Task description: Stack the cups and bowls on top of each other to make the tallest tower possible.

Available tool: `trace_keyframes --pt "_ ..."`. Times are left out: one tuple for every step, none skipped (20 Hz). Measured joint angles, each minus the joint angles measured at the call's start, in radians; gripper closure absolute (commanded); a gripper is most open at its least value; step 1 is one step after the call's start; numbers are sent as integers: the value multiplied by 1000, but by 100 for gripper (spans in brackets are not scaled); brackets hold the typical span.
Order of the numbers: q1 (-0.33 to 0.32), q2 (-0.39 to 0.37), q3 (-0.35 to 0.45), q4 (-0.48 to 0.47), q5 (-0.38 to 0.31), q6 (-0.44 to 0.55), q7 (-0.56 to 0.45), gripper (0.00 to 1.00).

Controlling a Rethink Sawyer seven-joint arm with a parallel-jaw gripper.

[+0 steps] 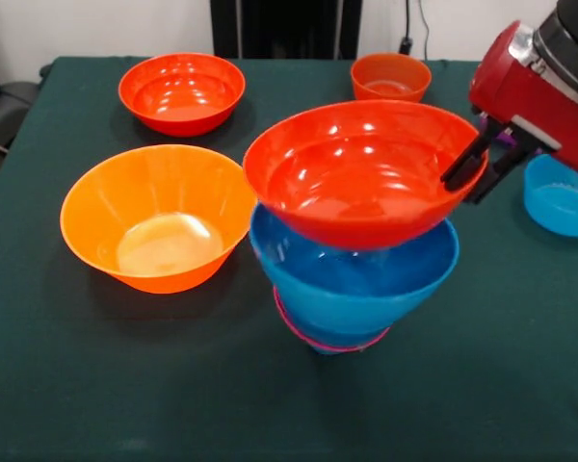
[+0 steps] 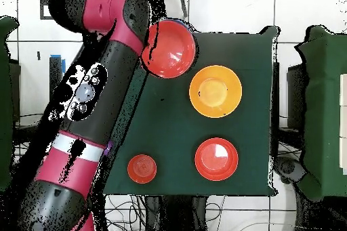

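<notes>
The tower stands at the table's middle. A large blue bowl (image 1: 356, 279) sits on a pink bowl (image 1: 303, 327), with a blue cup (image 1: 332, 348) just showing at the base. A large red-orange bowl (image 1: 356, 173) is tilted on top, its bottom just inside the blue bowl. It also shows in the overhead view (image 2: 168, 47). My gripper (image 1: 470, 176) is shut on its right rim, one finger inside and one outside. A bit of the purple cup (image 1: 506, 138) shows behind the gripper. In the overhead view the arm hides the gripper.
A large yellow-orange bowl (image 1: 159, 217) (image 2: 215, 91) stands left of the tower. A second red-orange bowl (image 1: 181, 91) (image 2: 216, 158) and a small orange bowl (image 1: 390, 77) (image 2: 141, 168) stand at the back. A small blue bowl (image 1: 562, 197) sits under the arm at the right edge.
</notes>
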Motion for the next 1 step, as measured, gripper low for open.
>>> trace_keyframes --pt "8 -5 5 14 -4 0 0 100"
